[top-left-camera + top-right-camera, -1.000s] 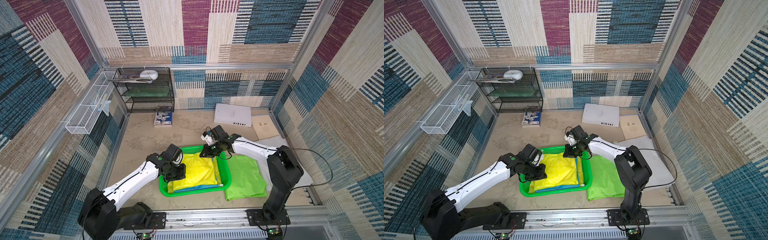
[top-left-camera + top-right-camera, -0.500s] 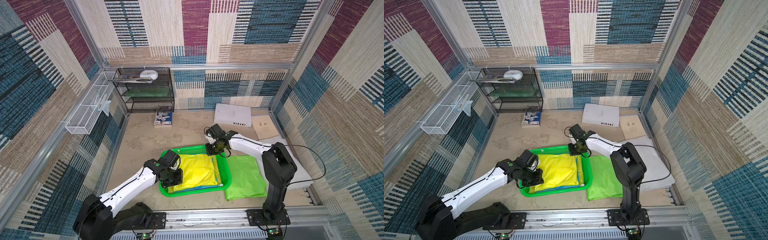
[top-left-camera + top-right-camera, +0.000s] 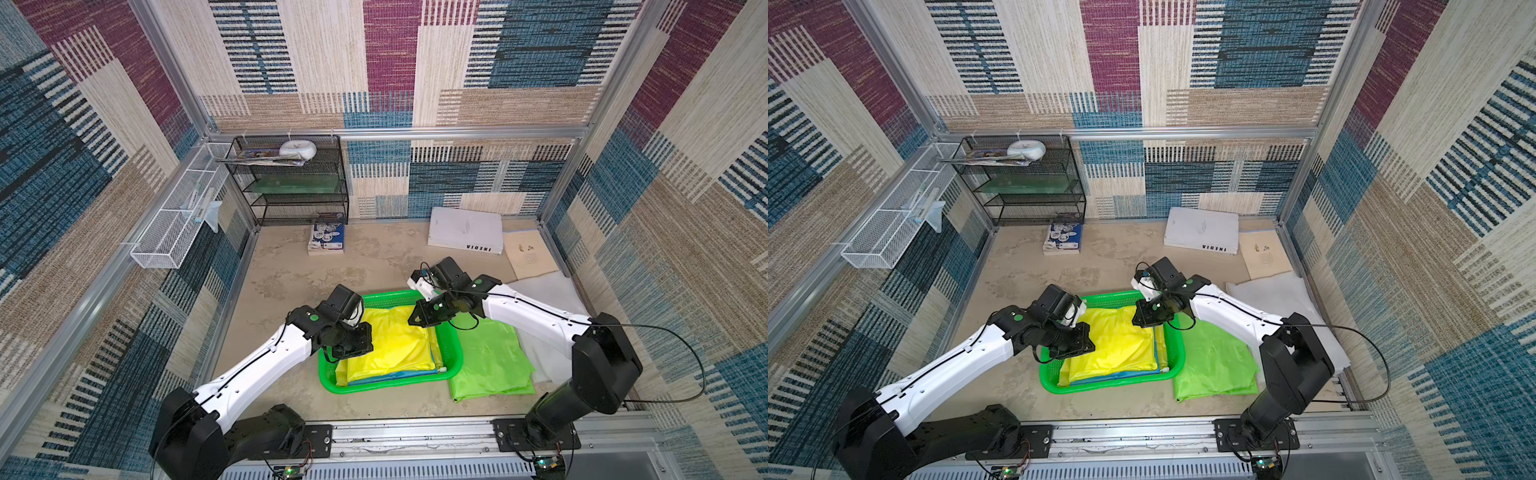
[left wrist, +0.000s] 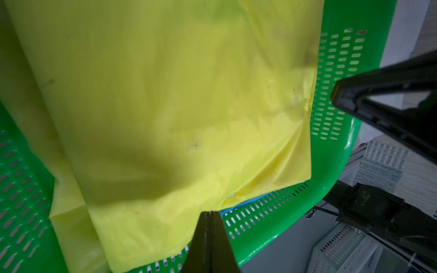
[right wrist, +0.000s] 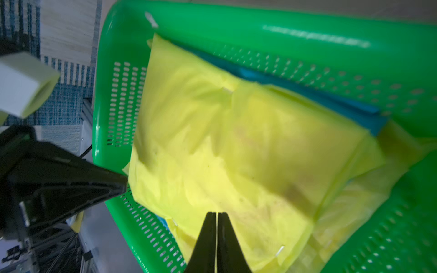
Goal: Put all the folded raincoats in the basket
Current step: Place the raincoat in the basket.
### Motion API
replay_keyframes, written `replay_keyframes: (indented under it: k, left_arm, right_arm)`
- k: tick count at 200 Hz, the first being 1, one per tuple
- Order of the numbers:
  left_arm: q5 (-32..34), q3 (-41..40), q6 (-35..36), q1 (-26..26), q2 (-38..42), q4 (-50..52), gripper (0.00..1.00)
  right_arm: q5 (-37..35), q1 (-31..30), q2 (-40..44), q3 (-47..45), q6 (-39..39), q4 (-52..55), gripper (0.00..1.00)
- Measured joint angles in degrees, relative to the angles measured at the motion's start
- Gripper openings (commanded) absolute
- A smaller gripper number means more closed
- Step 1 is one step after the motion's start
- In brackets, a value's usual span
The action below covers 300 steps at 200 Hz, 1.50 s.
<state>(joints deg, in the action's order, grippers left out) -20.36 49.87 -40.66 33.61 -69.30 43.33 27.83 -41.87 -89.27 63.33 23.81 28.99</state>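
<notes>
The bright green perforated basket stands on the table near the front, between my two arms. A yellow folded raincoat lies flat inside it on a blue layer. My left gripper hangs shut over the raincoat's left edge and holds nothing. Over the basket's far right corner, my right gripper is also shut, with nothing between its fingers.
A light green folded raincoat lies on the table right of the basket, partly on a white sheet. A white box, a tan card and a booklet sit at the back, beside a black mesh rack. A white wire tray hangs on the left wall.
Both arms have shifted slightly above the basket, the left dipping forward and coming back, the right swinging its elbow outward. Both grippers stayed shut. The raincoat and basket have not moved.
</notes>
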Motion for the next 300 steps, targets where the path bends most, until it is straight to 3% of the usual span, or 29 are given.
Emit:
replay_keyframes:
  k: [63, 143, 171, 184, 192, 205, 237, 274, 300]
  left_arm:
    - [1.1, -3.7, -0.5, 0.0, -1.6, -1.4, 0.0]
    - [4.4, -4.9, -0.7, 0.0, -1.2, 0.4, 0.0]
    - [5.2, -2.9, -0.6, 0.0, -0.4, 1.7, 0.0]
    - [5.4, -0.8, -0.6, 0.0, 0.3, 2.6, 0.0]
    - [5.4, 0.6, -0.6, 0.0, 0.8, 3.1, 0.05]
    - [5.9, 2.8, -0.7, 0.0, 1.8, 3.7, 0.15]
    - [7.4, 7.4, -0.6, 0.0, 3.4, 5.1, 0.53]
    - [8.5, 8.6, -0.4, 0.0, 3.8, 6.6, 0.55]
    - [8.6, 8.0, -0.4, 0.0, 4.0, 6.8, 0.55]
  right_arm:
    - [5.9, -3.3, 4.0, -10.2, -1.7, 3.4, 0.1]
    - [-8.4, -3.4, 0.5, -4.5, -5.9, 13.5, 0.11]
    - [-9.6, -3.4, 1.7, -2.3, -7.0, 15.2, 0.13]
    - [-9.6, -3.4, 2.4, -0.5, -6.9, 15.3, 0.21]
    - [-10.0, -3.4, 2.5, 1.4, -6.9, 15.3, 0.35]
    - [-11.5, -3.1, 2.5, 4.8, -6.8, 15.2, 0.47]
    - [-19.0, -0.5, 2.5, 10.1, -5.4, 15.2, 0.62]
    - [-28.3, 4.0, 3.7, 7.6, -3.8, 17.2, 0.63]
    - [-29.5, 4.7, 4.3, 2.8, -2.9, 17.8, 0.6]
